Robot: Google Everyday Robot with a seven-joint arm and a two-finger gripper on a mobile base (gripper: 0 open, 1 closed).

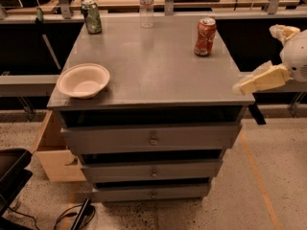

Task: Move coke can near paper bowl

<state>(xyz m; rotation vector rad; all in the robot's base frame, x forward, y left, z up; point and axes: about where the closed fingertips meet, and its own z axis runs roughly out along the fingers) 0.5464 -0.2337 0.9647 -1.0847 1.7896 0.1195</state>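
The coke can (205,36) is standing far right on the worktop (153,75), well apart from the paper bowl (83,80). The pincer (259,80) is hovering off the right edge, and it is open and empty. It is probably reaching for the can next.

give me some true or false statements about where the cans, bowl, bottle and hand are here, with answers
1. The coke can stands upright near the back right corner of the cabinet top. True.
2. The paper bowl sits right beside the coke can. False: it is at the front left, across the top from the can.
3. The hand is gripping the coke can. False: it is off the cabinet's right edge near the front corner, apart from the can.
4. A green can stands at the back left. True.
5. The clear plastic bottle lies on its side. False: it stands upright at the back, between the two cans.
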